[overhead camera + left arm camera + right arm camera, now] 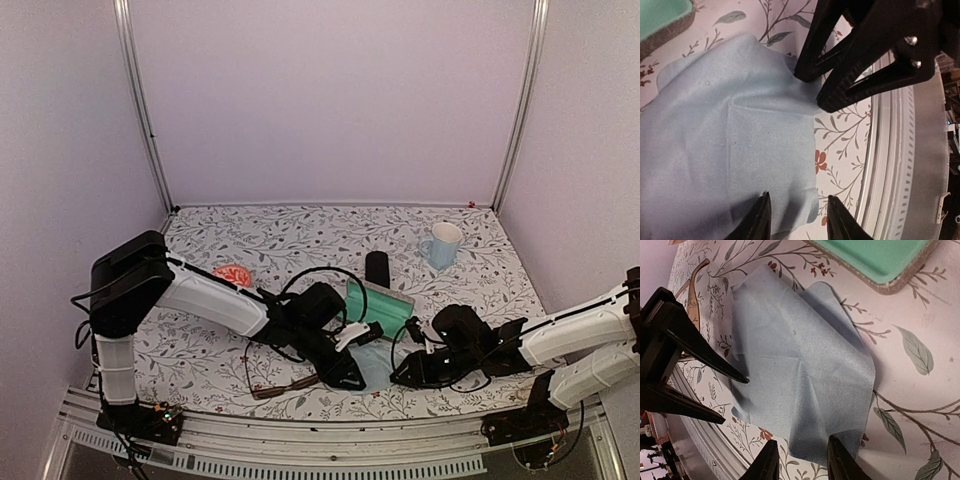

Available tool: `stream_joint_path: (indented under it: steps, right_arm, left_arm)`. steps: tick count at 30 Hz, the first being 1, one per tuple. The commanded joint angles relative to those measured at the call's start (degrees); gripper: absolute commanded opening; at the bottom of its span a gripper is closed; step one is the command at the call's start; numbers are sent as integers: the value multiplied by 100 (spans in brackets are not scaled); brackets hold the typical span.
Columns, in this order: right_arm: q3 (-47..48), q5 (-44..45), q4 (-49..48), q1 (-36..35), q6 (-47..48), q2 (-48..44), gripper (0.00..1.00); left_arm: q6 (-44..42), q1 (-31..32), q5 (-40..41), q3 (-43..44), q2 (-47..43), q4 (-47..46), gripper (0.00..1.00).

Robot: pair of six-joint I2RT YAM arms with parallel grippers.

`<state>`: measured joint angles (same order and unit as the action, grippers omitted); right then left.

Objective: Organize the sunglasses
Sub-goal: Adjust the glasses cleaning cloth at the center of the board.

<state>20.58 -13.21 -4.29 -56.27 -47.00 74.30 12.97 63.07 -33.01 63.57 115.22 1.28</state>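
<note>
Checking your left gripper, you find its jaws partly parted, straddling one edge of the blue cloth without pinching it. Your right gripper faces it, jaws likewise partly parted over the opposite cloth corner. On the left gripper's outer side, close by and untouched, lie the brown sunglasses. Well behind it, beside the left arm, sits a flat, rounded red-and-white object.

Soft even light, faint shadows, pinkish cast, wrist views slightly blurred
</note>
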Motion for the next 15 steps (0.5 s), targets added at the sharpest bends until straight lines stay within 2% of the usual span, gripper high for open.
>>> stream_joint_path:
  steps: [1,15]
  right_arm:
    - [-177,51,632,-182,-275,-74,34]
    - [-146,224,1189,-736,-718,-349,34]
  left_arm:
    - [-175,112,-119,15,96,521,39]
    - [-601,161,-132,170,-30,1576,31]
